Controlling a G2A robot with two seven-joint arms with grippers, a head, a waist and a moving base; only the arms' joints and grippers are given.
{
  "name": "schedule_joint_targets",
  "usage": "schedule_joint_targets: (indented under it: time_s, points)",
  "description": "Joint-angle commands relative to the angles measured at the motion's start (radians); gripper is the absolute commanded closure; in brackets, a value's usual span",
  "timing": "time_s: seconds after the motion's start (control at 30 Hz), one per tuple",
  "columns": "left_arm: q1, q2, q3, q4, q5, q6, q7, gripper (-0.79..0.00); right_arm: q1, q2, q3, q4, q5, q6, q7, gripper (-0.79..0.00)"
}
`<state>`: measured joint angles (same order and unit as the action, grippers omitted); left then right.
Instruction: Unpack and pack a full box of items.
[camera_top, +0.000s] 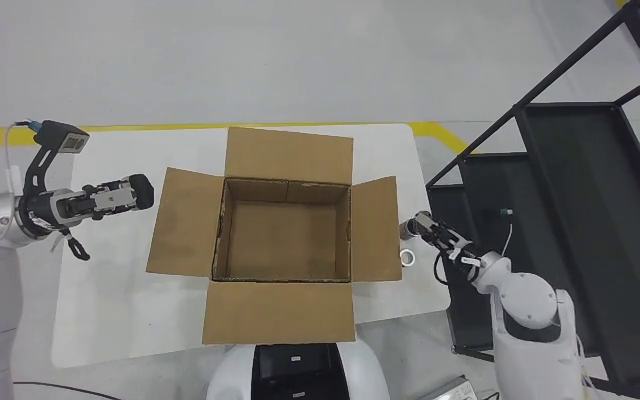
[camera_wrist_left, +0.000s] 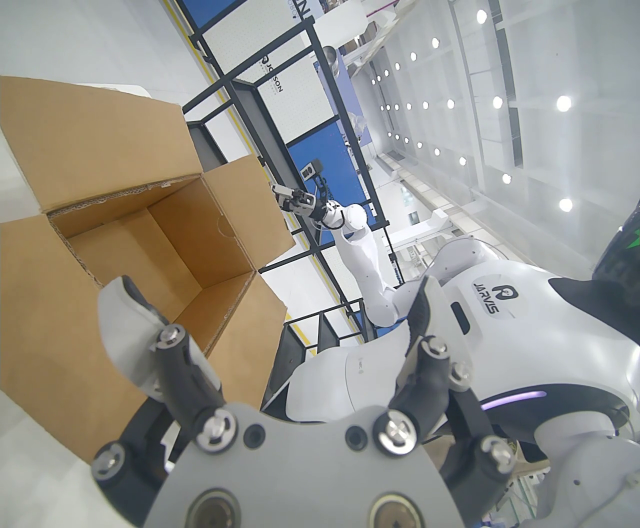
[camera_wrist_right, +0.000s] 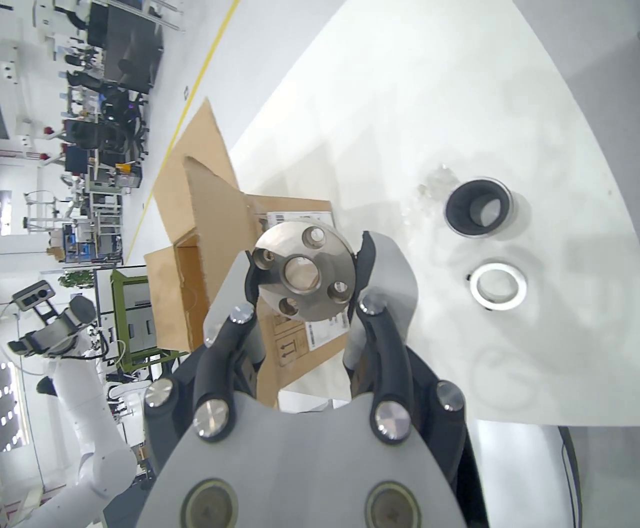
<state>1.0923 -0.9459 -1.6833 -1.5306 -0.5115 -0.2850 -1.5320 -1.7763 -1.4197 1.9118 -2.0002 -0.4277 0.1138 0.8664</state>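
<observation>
Right gripper (camera_wrist_right: 307, 260) clamps a round steel four-holed flange disc (camera_wrist_right: 305, 280); left gripper (camera_wrist_left: 275, 292) gapes wide, empty, open brown cardboard box (camera_top: 290, 155) just ahead of it.

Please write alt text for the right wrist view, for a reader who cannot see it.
The right gripper holds a round metal flange with four holes above a white table. Beyond it stands an open cardboard box; a dark ring and a white ring lie on the table.
</observation>
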Motion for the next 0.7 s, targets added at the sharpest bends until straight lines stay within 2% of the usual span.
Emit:
schedule_joint_targets:
  time_s: [0.0, 0.27, 0.5, 0.67]
  points:
    - [0.000, 0.000, 0.000, 0.000, 0.000, 0.000, 0.000, -0.785, -0.010, 0.004, -0.014, 0.012, -0.040, 0.024, 0.017, 0.000]
    - [0.000, 0.000, 0.000, 0.000, 0.000, 0.000, 0.000, -0.785, -0.018, 0.021, -0.089, 0.061, -0.218, 0.077, 0.069, 0.000]
    - [0.000, 0.000, 0.000, 0.000, 0.000, 0.000, 0.000, -0.785, -0.022, 0.027, -0.164, 0.123, -0.354, 0.135, 0.024, 0.000]
    - [0.000, 0.000, 0.000, 0.000, 0.000, 0.000, 0.000, -0.785, -0.040, 0.026, -0.229, 0.139, -0.403, 0.140, -0.026, 0.000]
